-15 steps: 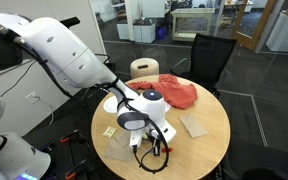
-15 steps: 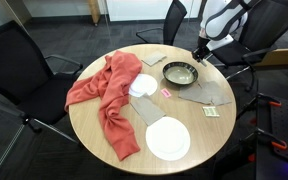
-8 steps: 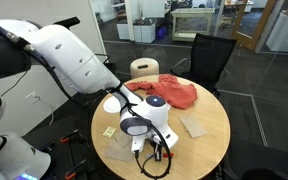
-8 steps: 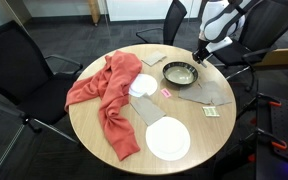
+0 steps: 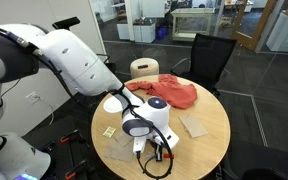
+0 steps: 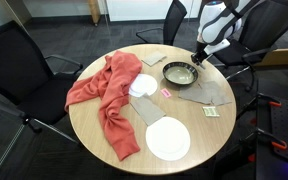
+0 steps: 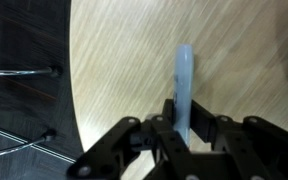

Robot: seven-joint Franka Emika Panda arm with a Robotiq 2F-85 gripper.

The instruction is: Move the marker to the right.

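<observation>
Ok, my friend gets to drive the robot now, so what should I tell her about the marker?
Gripper: shut on the marker. In the wrist view, the marker's pale end sticks out past the fingers.
Where: at the edge of the table, next to the dark bowl. The red cloth lies on the other side of the table.
Done: the marker is grasped. The pictures don't show whether it is lifted off the wood.
Left: carry it to the right, set it down on the table, then open the gripper.
</observation>
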